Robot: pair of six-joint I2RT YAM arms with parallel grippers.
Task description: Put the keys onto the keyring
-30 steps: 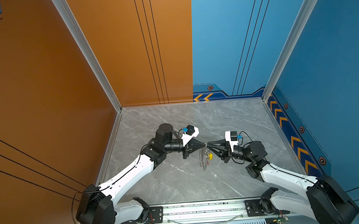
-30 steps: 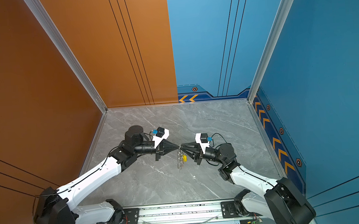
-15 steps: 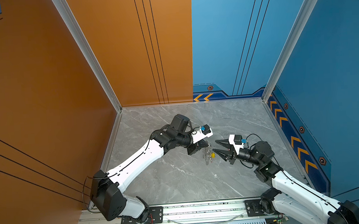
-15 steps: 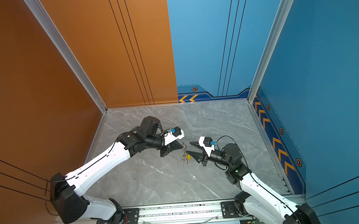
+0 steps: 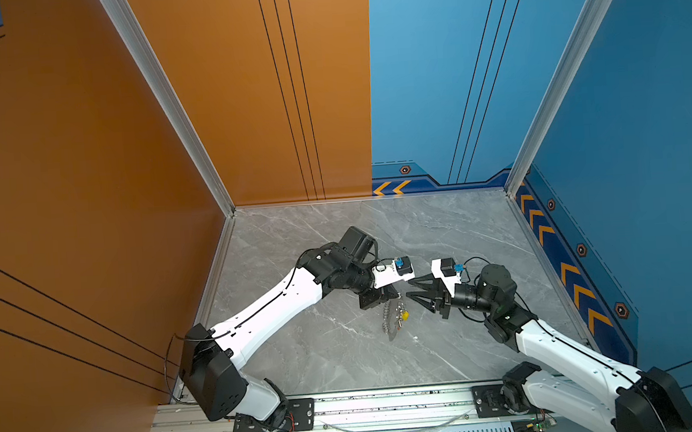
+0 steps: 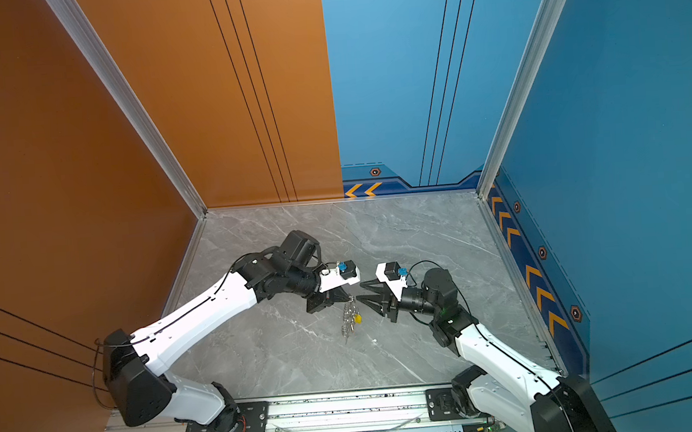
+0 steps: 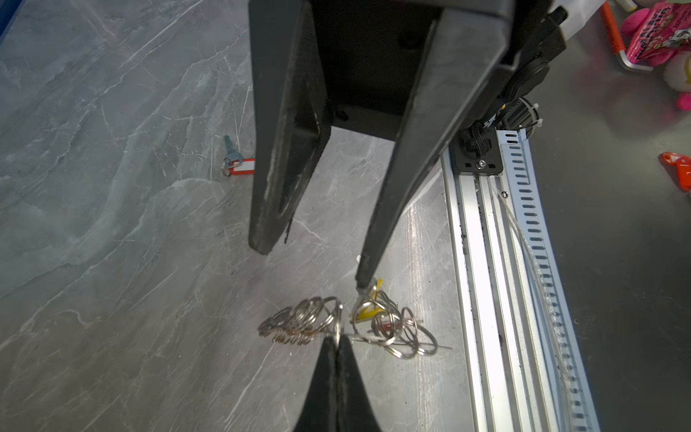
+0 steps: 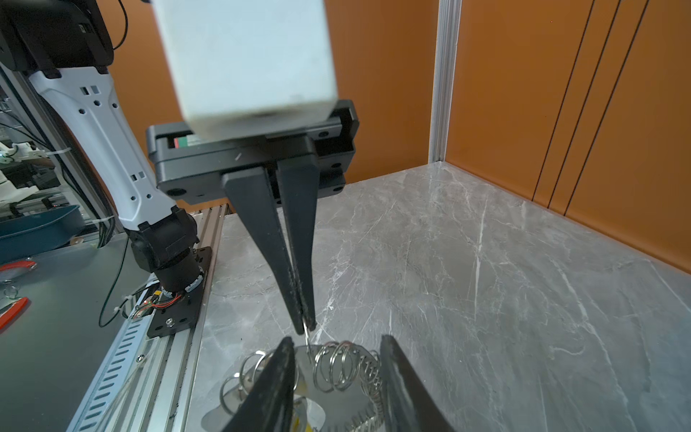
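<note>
**Right gripper lets go, one key waits on the table**

The black, pointed left gripper (image 7: 334, 346) has its fingers pressed together on one loop of the keyring (image 7: 310, 318), a bunch of linked silvery wire rings. It holds the keyring up over the grey marble table (image 7: 112, 224). Whether the lowest rings touch the table, I cannot tell.

A second ago the tips of both grippers met at this bunch. Now the black right gripper (image 7: 312, 262) has drawn back a little and its fingers stand spread. One tip is just beside the small silvery yellow-tagged key (image 7: 368, 312). The left arm has changed its pose, yet the keyring hangs at about the same spot. The yellow-tagged key sits among the rings, so I judge that it is threaded and was released on purpose. A bit of red also shows among the rings, too small to name.

In the left wrist view a small silvery red-tagged key (image 7: 239, 164) lies flat on the table, well apart from the keyring. It is probably the next one to fetch, and the right gripper is free for it.

No container stands on the table. Beyond the aluminium rail (image 8: 123, 355), the right wrist view shows a dark teal bin (image 8: 37, 228); its inside is hidden.
</note>
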